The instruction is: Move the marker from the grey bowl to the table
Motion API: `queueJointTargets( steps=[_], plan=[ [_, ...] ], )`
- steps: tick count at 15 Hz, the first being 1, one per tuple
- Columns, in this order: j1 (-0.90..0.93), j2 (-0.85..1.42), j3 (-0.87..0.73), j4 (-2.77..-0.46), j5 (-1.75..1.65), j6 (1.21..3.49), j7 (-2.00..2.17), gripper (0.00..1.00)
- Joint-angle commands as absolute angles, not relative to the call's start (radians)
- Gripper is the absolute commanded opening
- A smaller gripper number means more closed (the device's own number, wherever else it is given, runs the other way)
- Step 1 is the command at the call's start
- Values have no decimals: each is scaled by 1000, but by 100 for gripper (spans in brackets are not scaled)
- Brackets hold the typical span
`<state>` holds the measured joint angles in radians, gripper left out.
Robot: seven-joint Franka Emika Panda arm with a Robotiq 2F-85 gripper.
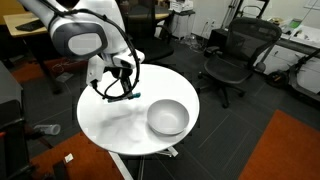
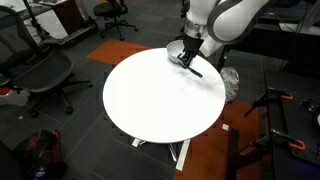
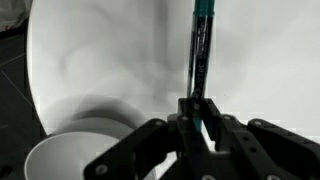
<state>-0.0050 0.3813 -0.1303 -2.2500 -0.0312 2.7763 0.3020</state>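
My gripper [image 1: 122, 88] is shut on the marker [image 1: 128, 97], a dark stick with a teal end. It holds the marker low over the white round table [image 1: 110, 125], beside the grey bowl [image 1: 168, 117] and clear of its rim. In the wrist view the marker [image 3: 200, 50] sticks out from between the jaws [image 3: 197, 115] over the bare table top [image 3: 100, 60], and the empty bowl [image 3: 70, 160] shows at the lower left. The gripper [image 2: 187, 57] and marker [image 2: 193, 68] are also at the far edge of the table [image 2: 150, 100] in an exterior view, where the bowl shows just behind the gripper.
Black office chairs [image 1: 232, 55] [image 2: 40, 75] stand around the table on dark floor. A light-wood desk [image 1: 30, 25] is behind the arm. Orange carpet [image 1: 290, 150] lies beside the table, and a stand with cables [image 2: 275, 120] is close to the table's edge.
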Motion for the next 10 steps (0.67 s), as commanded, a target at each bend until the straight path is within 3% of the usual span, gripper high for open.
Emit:
queueJointTargets(
  steps=[1,8,9,10],
  plan=[
    [10,424,-144,-2239,-6,2834,325,5],
    [78,493,-165,-2218,5,2877,413,5],
    [98,501,-177,-2218,1,2885,434,44],
    [108,507,-179,-2219,5,2889,443,45]
  ],
)
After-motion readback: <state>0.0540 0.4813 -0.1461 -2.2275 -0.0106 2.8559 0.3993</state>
